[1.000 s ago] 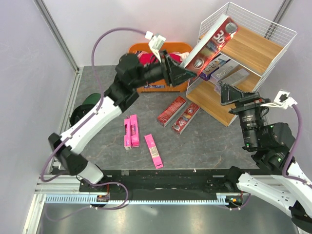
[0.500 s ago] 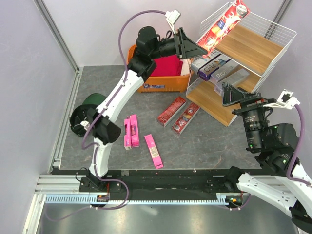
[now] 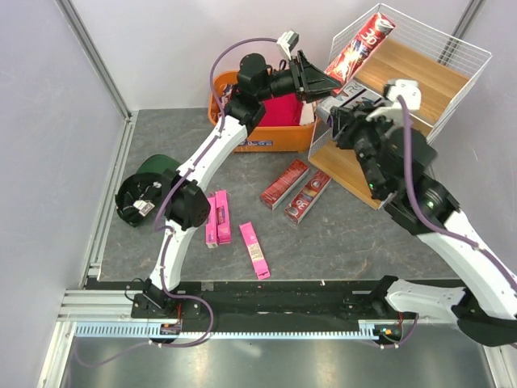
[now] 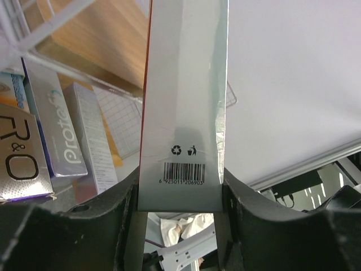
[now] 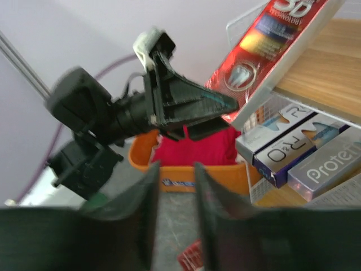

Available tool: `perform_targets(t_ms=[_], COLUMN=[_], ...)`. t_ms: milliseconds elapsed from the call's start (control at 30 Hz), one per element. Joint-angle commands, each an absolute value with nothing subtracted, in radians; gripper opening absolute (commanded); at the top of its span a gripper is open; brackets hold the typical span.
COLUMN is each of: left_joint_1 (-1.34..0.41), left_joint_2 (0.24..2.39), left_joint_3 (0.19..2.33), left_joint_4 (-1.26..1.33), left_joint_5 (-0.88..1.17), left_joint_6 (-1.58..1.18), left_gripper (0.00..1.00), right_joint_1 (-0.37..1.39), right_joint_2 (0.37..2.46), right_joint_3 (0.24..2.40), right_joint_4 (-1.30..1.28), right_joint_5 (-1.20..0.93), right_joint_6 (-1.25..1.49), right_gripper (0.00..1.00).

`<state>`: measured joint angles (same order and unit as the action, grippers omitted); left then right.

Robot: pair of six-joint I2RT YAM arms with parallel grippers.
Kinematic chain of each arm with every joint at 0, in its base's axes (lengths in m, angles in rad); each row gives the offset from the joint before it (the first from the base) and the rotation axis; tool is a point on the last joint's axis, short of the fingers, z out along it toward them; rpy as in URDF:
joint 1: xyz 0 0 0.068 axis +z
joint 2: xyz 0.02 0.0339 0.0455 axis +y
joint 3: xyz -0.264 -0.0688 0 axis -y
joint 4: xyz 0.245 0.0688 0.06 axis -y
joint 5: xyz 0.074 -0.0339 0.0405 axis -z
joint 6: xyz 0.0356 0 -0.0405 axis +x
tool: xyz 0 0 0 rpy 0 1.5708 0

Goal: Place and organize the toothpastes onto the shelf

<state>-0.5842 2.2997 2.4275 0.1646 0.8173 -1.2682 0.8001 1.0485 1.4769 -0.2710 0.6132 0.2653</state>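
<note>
**Held box could spill off the shelf's top corner**

The left fingers [image 4: 113, 209] are clamped on the near end of a dark red "3D" box [image 3: 359, 47]. The box is raised and tilted across the top left corner of the shelf [image 3: 416, 77], with its far end inside the wire rim. I cannot tell whether it touches the top board. If it were let go like this, it would likely tip back over the rim or skid down the slanted board, since most of its length is not lying flat.

The right fingers [image 5: 141, 226] stand a narrow gap apart with nothing between them. They are just left of the shelf's middle board and close under the left arm. The two arms could knock together there, or the right one could jostle the boxes lying on that board.

Counted, left to right:
- One dark green round object [image 3: 149, 182], far left of the shelf.
- Three pink boxes [image 3: 223, 217] on the desk [image 3: 339, 234], left of the shelf, two of them side by side.
- One orange basket [image 3: 266, 144] with red cloth [image 3: 279, 109], just left of the shelf.
- Two dark red boxes [image 3: 284, 183] at the shelf's foot.
- The one held box at the shelf's top.
- At least three silver-grey boxes [image 4: 67, 141] on its middle board; they overlap, so the exact number is unsure.
</note>
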Motion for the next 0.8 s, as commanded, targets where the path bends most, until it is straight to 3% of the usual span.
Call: perform_targets(t_ms=[0, 67, 100, 433, 767], left_joint_1=[-0.569, -0.569, -0.569, -0.568, -0.571], left_joint_2=[2.304, 2.319, 2.324, 2.364, 2.345], left_joint_3=[2.483, 2.494, 2.496, 2.51, 2.502], left_joint_4=[0.304, 0.31, 0.313, 0.33, 0.353], left_joint_5=[0.784, 0.779, 0.778, 0.787, 0.782], left_joint_6=[-1.358, -1.368, -1.376, -1.405, -1.404], left_gripper=[0.05, 0.07, 0.08, 0.18, 0.61], right_joint_1=[0.712, 0.632, 0.612, 0.489, 0.453], right_joint_2=[1.136, 1.172, 1.198, 1.267, 1.312], right_joint_3=[1.578, 1.612, 1.618, 1.606, 1.601], right_joint_4=[-0.357, -0.387, -0.391, -0.348, -0.293], right_joint_5=[0.467, 0.408, 0.362, 0.262, 0.184], right_joint_6=[0.251, 0.278, 0.291, 0.307, 0.322], right_gripper=[0.19, 0.03, 0.01, 0.0, 0.0])
